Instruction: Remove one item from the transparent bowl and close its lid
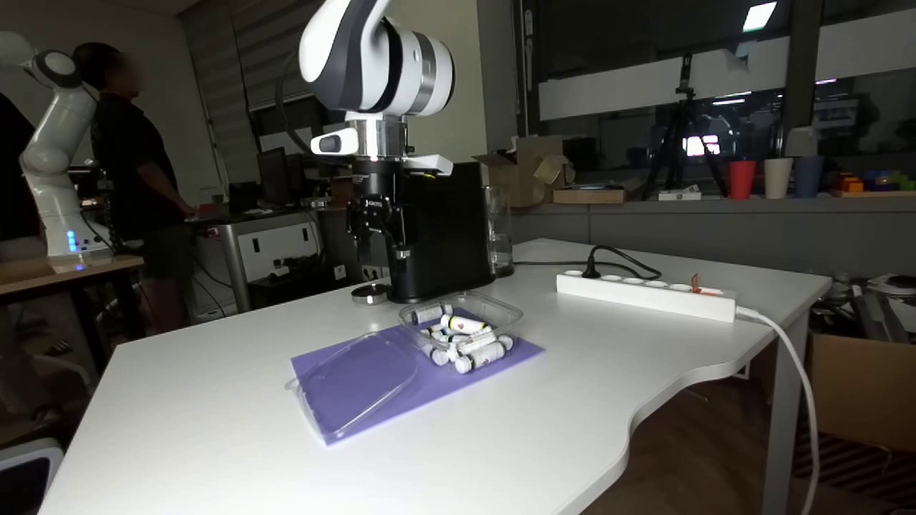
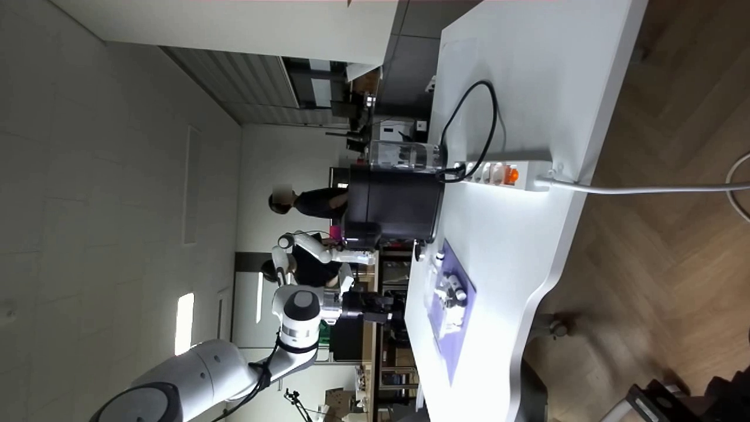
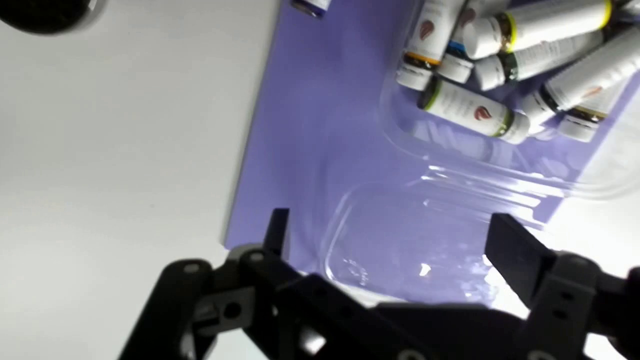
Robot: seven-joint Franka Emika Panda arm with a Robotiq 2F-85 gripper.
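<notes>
I read everything off the transparent bowl (image 3: 402,137), which sits on the purple mat (image 3: 305,130) with a heap of vials (image 3: 545,57) in it. Its lid (image 1: 358,386) lies open just beside it, the two meeting along a ridged seam (image 3: 500,187) that I take for a hinge. A lone vial (image 3: 310,7), only its end showing to my wrist camera, lies outside the bowl, apart from its wall, so I judge the removal done and the closing not. My gripper (image 3: 392,232) hangs above the bench (image 1: 207,400), seemingly on the lid's side of the bowl rather than over the heap, its fingers (image 3: 517,255) spread well apart and holding nothing. What I must mind is how that seam runs: in the wrist view it is roughly parallel to the line between my fingers, and the lid's free edge is the side farthest from the bowl, partly hidden by my own hardware. Closing as I stand would squeeze across the lid's width; I'd likely need a wrist turn to pinch that free edge, then a lift and swing toward the bowl. Such thin plastic may flex and slip.
</notes>
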